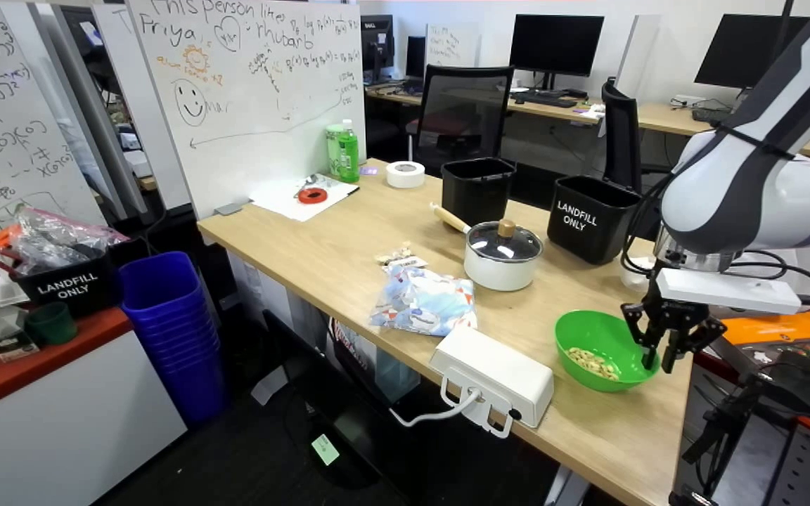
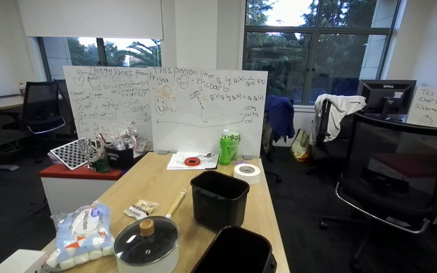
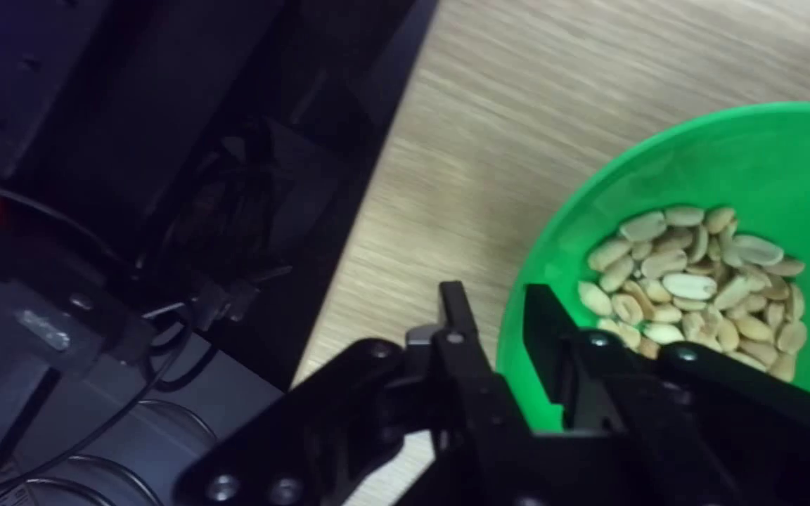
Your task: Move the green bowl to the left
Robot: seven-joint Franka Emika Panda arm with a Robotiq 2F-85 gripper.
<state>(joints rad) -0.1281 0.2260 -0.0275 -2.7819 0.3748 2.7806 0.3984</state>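
Observation:
The green bowl (image 1: 588, 330) stands on the table near its end in an exterior view, with pale nuts (image 1: 591, 362) inside. It also shows in the wrist view (image 3: 792, 176), cut off by the right edge. My gripper (image 1: 659, 360) points down at the bowl's rim. In the wrist view my gripper (image 3: 495, 295) is open, with one finger inside the bowl and one outside. The rim lies between the fingers, with a gap at the outer finger. Bowl and gripper are out of view in an exterior view that faces the whiteboards.
A white box (image 1: 493, 372) stands beside the bowl at the table edge. A bag (image 1: 425, 301), a lidded white pot (image 1: 502, 263) and black bins (image 1: 588, 221) stand further along the table (image 1: 335, 253). In the wrist view the table edge (image 3: 356, 239) runs close by my outer finger.

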